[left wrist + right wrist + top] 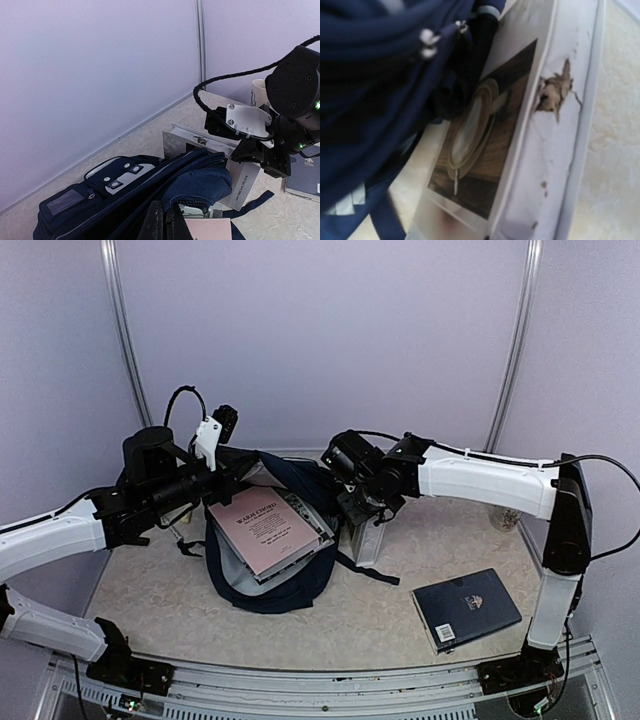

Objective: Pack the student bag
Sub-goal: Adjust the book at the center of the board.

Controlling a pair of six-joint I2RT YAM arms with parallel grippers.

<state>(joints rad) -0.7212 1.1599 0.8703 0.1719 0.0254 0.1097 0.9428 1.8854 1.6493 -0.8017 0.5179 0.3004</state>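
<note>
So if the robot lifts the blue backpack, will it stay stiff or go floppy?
Probably floppy: the backpack is soft cloth, sagging around the pink book. It may feel heavy with books inside, and they could slide out of the open top.

The backpack (290, 592) lies open on the table (150, 590), in the middle of the top view. A paperback (262, 528) rests in its mouth, partly inside. Just right of the backpack a flat box (366, 543) stands on edge, touching its side. A hardcover book (466, 608) lies flat in the lower right, well apart from the backpack. A cup (505, 518) stands at the right edge, behind that book.
</note>
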